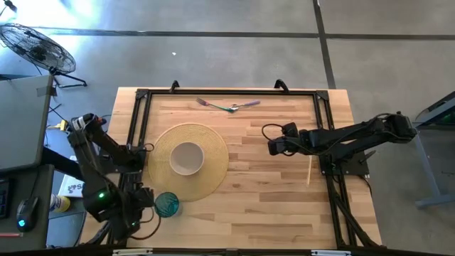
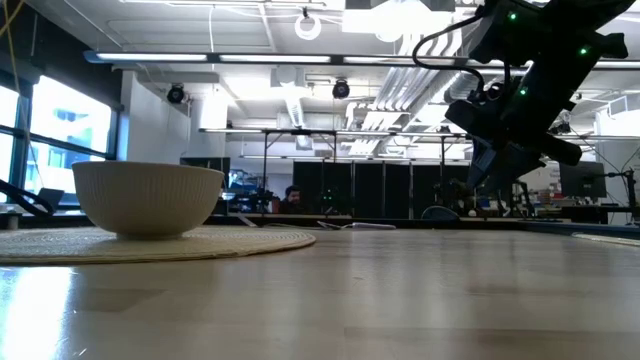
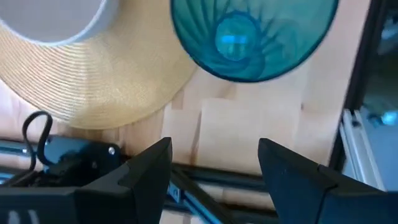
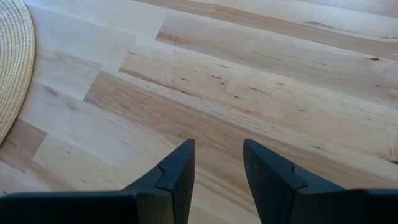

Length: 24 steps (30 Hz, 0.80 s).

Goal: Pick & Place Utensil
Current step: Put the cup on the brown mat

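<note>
Two utensils (image 1: pixel 229 106) lie crossed near the far edge of the wooden table (image 1: pixel 270 199), a purple-handled one and a green one touching at their heads; which kind each is cannot be told. Nearer the middle-left, a white bowl (image 1: pixel 187 158) sits on a round woven placemat (image 1: pixel 213 178), and a teal glass (image 1: pixel 167 204) stands just beside the mat's near-left rim. A thin light stick (image 1: pixel 309 171) lies on the wood toward the right side. The right gripper (image 1: pixel 272 147) hangs above bare wood right of the mat, well apart from the utensils, its jaws parted with a narrow gap and nothing between them. The left gripper (image 3: pixel 214 165) is at the table's left near corner by the black frame (image 1: pixel 138 121), pointing toward the glass, jaws apart and empty. A fan (image 1: pixel 35 46) stands on the floor beyond the table
</note>
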### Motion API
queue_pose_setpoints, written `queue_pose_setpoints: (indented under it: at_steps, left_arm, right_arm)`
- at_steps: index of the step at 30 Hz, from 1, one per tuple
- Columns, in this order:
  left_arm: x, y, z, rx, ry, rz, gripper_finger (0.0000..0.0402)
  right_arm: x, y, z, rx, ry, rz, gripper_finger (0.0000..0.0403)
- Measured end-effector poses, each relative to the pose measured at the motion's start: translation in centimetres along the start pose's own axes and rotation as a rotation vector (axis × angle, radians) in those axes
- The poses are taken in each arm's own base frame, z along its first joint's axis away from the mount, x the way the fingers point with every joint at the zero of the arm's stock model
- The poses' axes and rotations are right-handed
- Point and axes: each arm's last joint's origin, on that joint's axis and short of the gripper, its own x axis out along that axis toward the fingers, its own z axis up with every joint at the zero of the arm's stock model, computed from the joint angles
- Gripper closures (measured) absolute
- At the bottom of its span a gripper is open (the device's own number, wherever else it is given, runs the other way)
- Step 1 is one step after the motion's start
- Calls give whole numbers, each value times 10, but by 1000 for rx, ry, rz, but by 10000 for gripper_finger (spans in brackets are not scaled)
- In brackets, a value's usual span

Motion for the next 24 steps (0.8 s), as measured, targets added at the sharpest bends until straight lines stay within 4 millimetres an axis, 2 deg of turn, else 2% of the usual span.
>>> queue_pose_setpoints:
  at_steps: [8,24]
  left_arm:
    - [23,-4,-20,-75,-4,62,167]
    - [81,-20,-24,-35,-130,-58,167]
  right_arm:
    - [0,2,1,10,-6,17,273]
    - [0,5,2,29,-1,57,273]
